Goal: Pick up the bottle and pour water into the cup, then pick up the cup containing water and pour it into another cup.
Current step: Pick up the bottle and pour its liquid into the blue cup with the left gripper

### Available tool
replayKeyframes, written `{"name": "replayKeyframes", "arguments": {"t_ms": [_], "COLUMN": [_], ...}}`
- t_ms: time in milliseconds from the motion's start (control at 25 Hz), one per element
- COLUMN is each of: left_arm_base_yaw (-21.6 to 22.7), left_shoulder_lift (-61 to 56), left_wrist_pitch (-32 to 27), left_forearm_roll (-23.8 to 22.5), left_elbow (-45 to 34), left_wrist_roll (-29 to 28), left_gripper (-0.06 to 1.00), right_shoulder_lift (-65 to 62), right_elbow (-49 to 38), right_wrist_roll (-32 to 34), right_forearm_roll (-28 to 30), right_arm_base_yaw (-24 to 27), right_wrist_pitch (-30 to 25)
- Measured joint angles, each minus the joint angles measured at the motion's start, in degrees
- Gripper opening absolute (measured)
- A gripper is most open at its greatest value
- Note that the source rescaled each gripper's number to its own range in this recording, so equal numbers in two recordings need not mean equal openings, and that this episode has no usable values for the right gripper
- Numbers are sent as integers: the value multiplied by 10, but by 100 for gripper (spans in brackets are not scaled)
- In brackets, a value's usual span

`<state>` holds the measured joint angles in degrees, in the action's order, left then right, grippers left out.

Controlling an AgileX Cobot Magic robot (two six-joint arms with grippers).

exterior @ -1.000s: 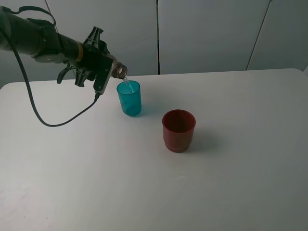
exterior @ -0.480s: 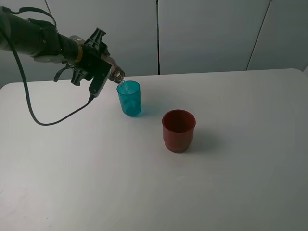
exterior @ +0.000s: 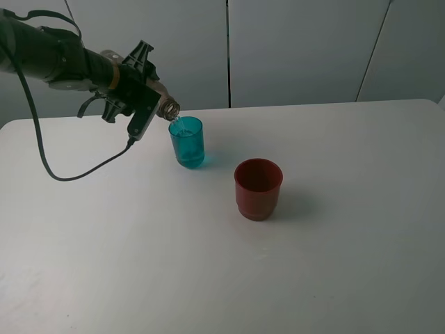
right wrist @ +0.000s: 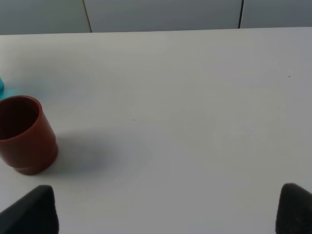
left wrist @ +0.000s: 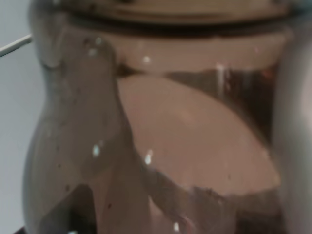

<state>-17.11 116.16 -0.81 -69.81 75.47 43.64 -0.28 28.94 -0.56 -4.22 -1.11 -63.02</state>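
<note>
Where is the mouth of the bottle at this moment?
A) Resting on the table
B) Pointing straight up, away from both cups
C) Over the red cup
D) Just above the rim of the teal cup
D: the bottle is tilted with its mouth just above the near rim of the teal cup, while the red cup stands apart from both.
</note>
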Motion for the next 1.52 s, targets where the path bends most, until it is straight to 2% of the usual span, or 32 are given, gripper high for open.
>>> {"name": "replayKeyframes", "arguments": {"t_ms": [1000,1520], "left_arm_base_yaw": [0,0], "left_shoulder_lift": [0,0], "left_wrist_pitch": [1,34], "left_forearm_roll": [-47,-70], "left_elbow": [17,17], "left_wrist_roll": [15,15], "left_gripper": [1,1], "right_shoulder_lift": [0,0], "right_elbow": [0,0], "right_wrist_roll": [0,0], "right_forearm_roll": [0,0], "right_arm_base_yaw": [0,0], "right_wrist_pitch": [0,0]}}
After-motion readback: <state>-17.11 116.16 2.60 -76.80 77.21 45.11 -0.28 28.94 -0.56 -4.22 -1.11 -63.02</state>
